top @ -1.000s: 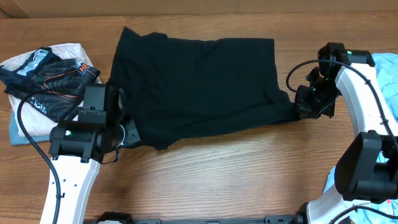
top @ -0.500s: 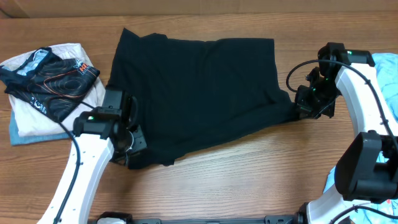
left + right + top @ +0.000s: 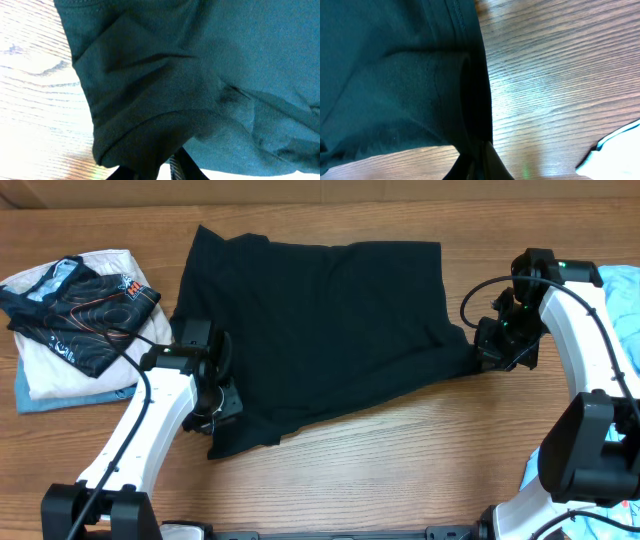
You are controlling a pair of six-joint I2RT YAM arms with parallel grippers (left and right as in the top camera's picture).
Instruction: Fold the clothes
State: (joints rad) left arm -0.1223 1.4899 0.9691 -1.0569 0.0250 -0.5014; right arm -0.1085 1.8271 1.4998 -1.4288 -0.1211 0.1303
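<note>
The clothes (image 3: 320, 320), a plain black T-shirt, lie spread across the middle of the wooden table (image 3: 400, 470). My left gripper (image 3: 218, 412) is at the shirt's front-left corner. In the left wrist view the left gripper (image 3: 160, 172) has its jaws a little apart, with a fold of the clothes (image 3: 200, 75) hanging into the gap. A pale strip shows between the cloth and one finger. My right gripper (image 3: 487, 352) is shut on the shirt's right edge. In the right wrist view the right gripper (image 3: 481, 147) pinches a dark fold of the clothes (image 3: 395, 75).
A pile of garments sits at the far left, with a black one patterned in pale grey lines (image 3: 80, 310) on top of white and light blue ones. A light blue garment (image 3: 622, 280) lies at the right edge. A cardboard wall runs along the back.
My left arm has carried the shirt's front-left corner toward the table's front, and that corner now lies nearer me. Its jaws have parted slightly. The right arm has not moved.
</note>
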